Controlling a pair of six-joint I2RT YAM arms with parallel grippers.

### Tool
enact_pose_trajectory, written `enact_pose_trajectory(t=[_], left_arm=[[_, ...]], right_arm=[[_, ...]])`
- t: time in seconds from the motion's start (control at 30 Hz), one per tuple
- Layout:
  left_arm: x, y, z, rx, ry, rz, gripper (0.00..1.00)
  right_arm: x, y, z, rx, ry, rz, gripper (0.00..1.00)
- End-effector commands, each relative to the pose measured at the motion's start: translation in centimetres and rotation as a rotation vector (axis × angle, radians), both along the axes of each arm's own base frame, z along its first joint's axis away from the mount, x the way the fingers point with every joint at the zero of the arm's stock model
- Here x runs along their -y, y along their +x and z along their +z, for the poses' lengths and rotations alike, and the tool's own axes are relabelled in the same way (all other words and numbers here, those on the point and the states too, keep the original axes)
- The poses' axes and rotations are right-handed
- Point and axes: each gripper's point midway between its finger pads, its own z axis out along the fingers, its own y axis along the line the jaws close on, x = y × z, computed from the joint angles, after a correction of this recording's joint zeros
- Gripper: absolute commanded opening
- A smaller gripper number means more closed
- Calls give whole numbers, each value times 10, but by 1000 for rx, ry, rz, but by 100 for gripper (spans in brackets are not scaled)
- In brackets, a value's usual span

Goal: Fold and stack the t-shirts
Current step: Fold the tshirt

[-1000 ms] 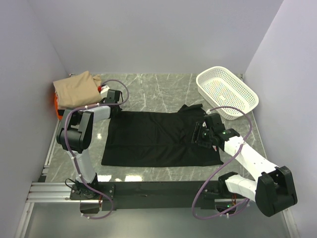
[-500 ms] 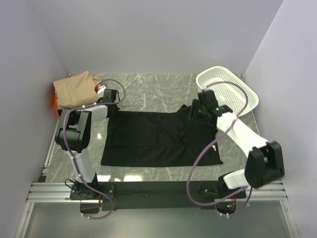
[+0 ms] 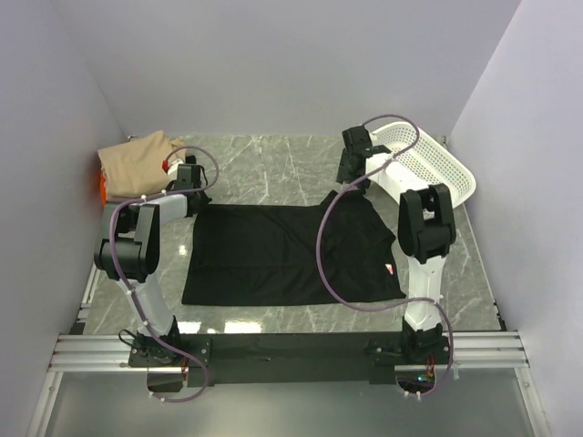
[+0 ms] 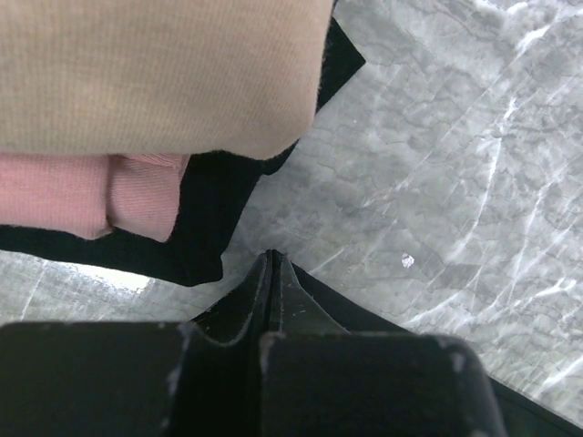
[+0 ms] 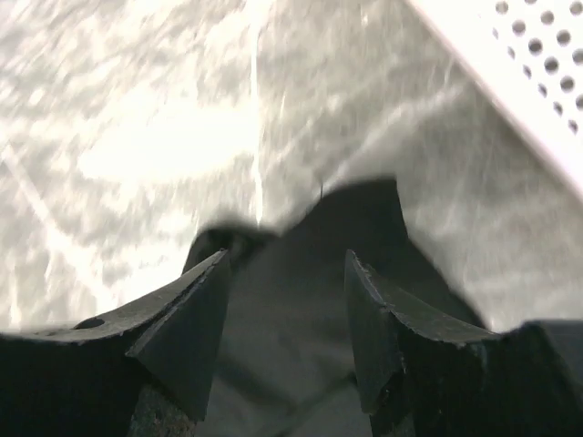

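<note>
Black t-shirt (image 3: 273, 255) lies spread flat on the table (image 3: 273, 159). One sleeve reaches almost to the basket (image 3: 428, 196), and the body runs away from the basket across the table. The pile of folded shirts (image 3: 137, 164), tan on top with pink and black under it, sits at the far side from the basket.

The right claw (image 5: 287, 264) hangs just beside the basket with its fingers (image 5: 187, 328) spread. The tip of the sleeve (image 5: 355, 209) lies on the marble just ahead of them. The left claw (image 4: 271, 264) is well away from the basket, at the shirt's corner by the pile. Its fingers are pressed tightly together, but I cannot tell whether any cloth is caught between them.

That is the first risk. If the left claw has closed on nothing or on a mere edge, a lift will leave that corner behind and the fold will come out crooked.

The sleeve is thin and flat against the marble. The right claw could close above it, or take only one layer, and the cloth would slip out as the arm rises.

The right arm's cable (image 3: 319, 255) hangs in a loop across the shirt on the side away from the basket. Any sweep of that arm could drag the cable over the cloth and rumple it.

The right claw is close enough to the basket to knock it on a wide swing. The left claw is close enough to the pile to knock its layers out of line.
</note>
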Motion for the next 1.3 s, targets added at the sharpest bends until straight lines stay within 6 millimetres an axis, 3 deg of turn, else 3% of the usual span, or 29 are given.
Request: enact_pose_trajectory(t=[0.0,0.3,0.6,0.8,0.9,1.0,1.03,1.17,1.27], left_arm=[[3,4,10,39,-32,-8,0],[5,5,9,39,-37,-15,0],[5,5,7,38,-43,-16,0],[3,4,7,37,-50,-13,0],[2,5,8,43,-55,-13,0],[1,5,9,46,-59,-12,0],[2,4,8,44,-60,-15,0],[2,4,8,47,-65,-16,0],[1,4,8,46,-67,-13,0]], right_arm=[[12,15,2,0,-68,-27,60],[35,7,-23,-38,-75,-91,60],[36,10,-35,-63,-95,-79,59],[32,15,-32,-48,-78,-55,43],[25,16,-28,-45,-50,-33,31],[12,14,-14,-8,7,7,10],[8,14,1,26,26,18,0],[-9,2,26,84,76,72,0],[-11,-12,27,78,75,82,0]])
